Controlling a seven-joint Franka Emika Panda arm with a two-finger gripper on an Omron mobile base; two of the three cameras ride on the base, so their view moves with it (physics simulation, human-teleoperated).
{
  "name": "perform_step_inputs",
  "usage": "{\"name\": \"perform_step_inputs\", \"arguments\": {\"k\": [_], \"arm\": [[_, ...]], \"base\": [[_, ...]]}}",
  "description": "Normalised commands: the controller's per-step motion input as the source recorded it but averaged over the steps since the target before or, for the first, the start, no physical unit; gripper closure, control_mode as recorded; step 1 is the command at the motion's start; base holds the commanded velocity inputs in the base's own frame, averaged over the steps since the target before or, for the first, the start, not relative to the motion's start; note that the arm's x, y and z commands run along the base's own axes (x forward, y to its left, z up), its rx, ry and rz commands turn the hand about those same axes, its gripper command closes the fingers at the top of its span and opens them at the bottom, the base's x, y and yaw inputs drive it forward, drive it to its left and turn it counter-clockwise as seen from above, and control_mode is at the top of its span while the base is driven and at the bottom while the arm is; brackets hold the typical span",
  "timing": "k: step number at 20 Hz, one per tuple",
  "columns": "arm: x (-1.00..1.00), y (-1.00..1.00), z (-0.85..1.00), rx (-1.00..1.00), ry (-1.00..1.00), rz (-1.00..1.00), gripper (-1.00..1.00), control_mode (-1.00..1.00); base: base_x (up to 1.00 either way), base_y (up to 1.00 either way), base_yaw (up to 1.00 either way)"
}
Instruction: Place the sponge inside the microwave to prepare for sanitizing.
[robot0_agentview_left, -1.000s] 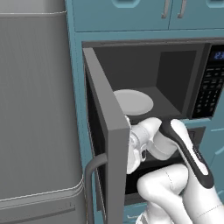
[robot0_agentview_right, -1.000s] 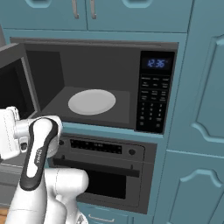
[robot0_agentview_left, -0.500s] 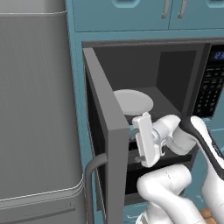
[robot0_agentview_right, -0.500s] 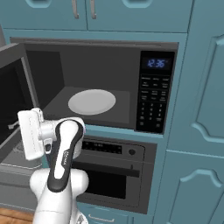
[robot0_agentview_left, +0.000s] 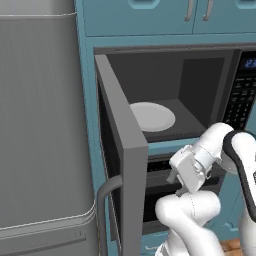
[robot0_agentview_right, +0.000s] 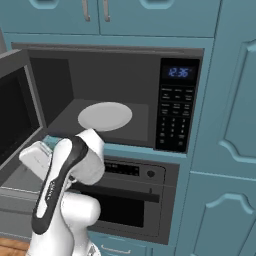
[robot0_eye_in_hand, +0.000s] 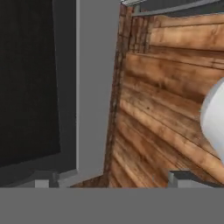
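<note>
In the left base view the tall grey fridge (robot0_agentview_left: 42, 125) stands at nine o'clock. Beside it the microwave (robot0_agentview_left: 165, 95) door (robot0_agentview_left: 120, 150) stands swung wide, its bar handle (robot0_agentview_left: 102, 210) down at seven o'clock. The pale turntable (robot0_agentview_left: 152, 116) sits bare near the centre of the cavity, the keypad (robot0_agentview_left: 242, 95) at three o'clock. Below the cavity, in front of the grey oven (robot0_agentview_right: 127, 200), the claw (robot0_agentview_left: 176, 179) hangs at about five o'clock, pointing down and toward the door.

In the hand view its two tips show at the bottom edge, spread wide with nothing between them, looking at the door's dark glass (robot0_eye_in_hand: 26, 83) and a wooden floor (robot0_eye_in_hand: 166, 109).

No sponge is to be seen in these views, and the cavity holds none, so I judge that the fetching is not yet done.

The risk from here lies in the open door: it juts out just beside the hand, and a swing of the arm toward nine o'clock could knock it or push it further open. A reach made low could also clip the oven front.
</note>
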Motion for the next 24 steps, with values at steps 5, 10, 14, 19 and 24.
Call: {"name": "perform_step_inputs", "arguments": {"k": [5, 10, 14, 19, 24], "arm": [[-0.53, -0.12, -0.46, -0.74, -0.62, 0.0, -1.0, -1.0], [0.04, -0.76, 0.0, -0.33, -0.46, -0.02, -1.0, -1.0], [0.06, -0.82, 0.03, -0.2, -0.15, -0.16, -1.0, -1.0], [0.09, -0.43, 0.05, -0.07, 0.0, -0.43, -1.0, -1.0], [0.13, -0.23, -0.01, 0.0, 0.0, -0.57, -1.0, -1.0]], "base": [[0.0, 0.0, 0.0], [0.0, 0.0, 0.0], [0.0, 0.0, 0.0], [0.0, 0.0, 0.0], [0.0, 0.0, 0.0]]}}
